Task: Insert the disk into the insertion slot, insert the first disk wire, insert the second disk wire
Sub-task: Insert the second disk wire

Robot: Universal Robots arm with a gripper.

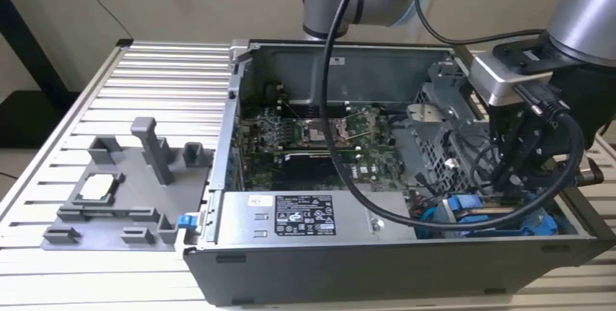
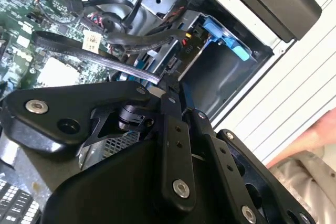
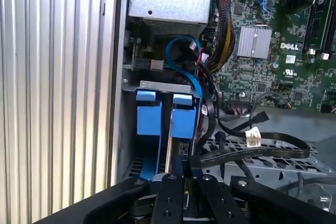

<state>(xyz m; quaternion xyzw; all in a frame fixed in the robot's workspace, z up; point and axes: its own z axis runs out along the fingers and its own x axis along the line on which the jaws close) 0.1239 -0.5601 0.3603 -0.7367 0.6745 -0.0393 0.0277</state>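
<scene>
1. In the first wrist view I find the gripper point(image 3: 185, 167) low in a corner of the open computer case point(image 1: 385, 268), which stands on the slatted counter point(image 1: 144, 73).
2. The jaws are drawn narrow. The flat black wire point(image 3: 262, 150) loops over the grey cage and runs straight into them, so I judge they are pinched on its end. The contact itself is hidden behind the gripper's own body.
3. The disk point(image 3: 181, 124) stands on edge in the insertion slot point(image 3: 157, 85), its blue carrier in line with the jaws and just ahead of them. I take it as already seated. A second blue carrier point(image 3: 147, 121) sits just beside it in the same cage.
4. As I judge it, the disk is stiff, dense and easily hurt by knocks. I would take it only by the carrier's long blue edges, never by the label face or the bare board side.
5. The wire looks light and springy, and its band will bend and push back sideways. The rigid plug at its end is the place to hold it, square to the disk's connector edge. A tilted plug could jam or strain the pins.
</scene>
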